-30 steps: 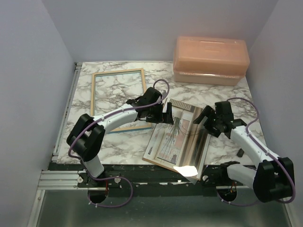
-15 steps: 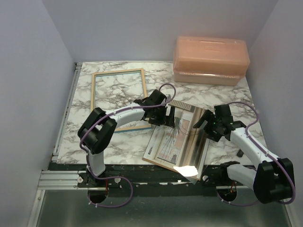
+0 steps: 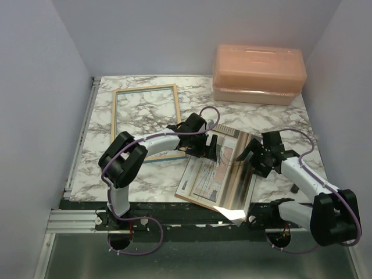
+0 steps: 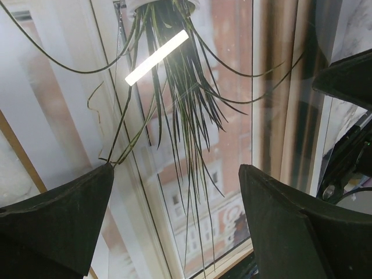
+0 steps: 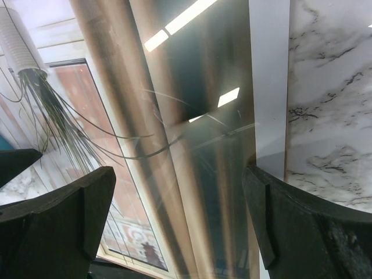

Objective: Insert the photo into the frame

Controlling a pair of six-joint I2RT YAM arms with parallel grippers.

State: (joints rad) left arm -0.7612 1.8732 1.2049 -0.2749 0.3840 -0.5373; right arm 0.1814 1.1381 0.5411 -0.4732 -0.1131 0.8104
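The photo (image 3: 216, 174), a glossy print of a spiky plant by a window with brown curtains, lies tilted on the marble table near the front edge. It fills the left wrist view (image 4: 192, 116) and most of the right wrist view (image 5: 145, 133). My left gripper (image 3: 210, 149) hovers open over the photo's upper part, fingers (image 4: 64, 221) apart with nothing between them. My right gripper (image 3: 251, 156) stands open over the photo's right, curtain side (image 5: 180, 226). The frame (image 3: 115, 119) lies at the back left, pale wood side up, with marble showing through it.
A peach plastic box (image 3: 258, 74) stands at the back right. A thin brown edge (image 4: 22, 156) shows under the photo's left side. Bare marble (image 5: 331, 104) lies right of the photo. The two grippers face each other closely across the photo. Walls close in on three sides.
My left gripper has come down a little, still over the photo's upper left part. My right gripper has come down a little toward the photo's right edge.
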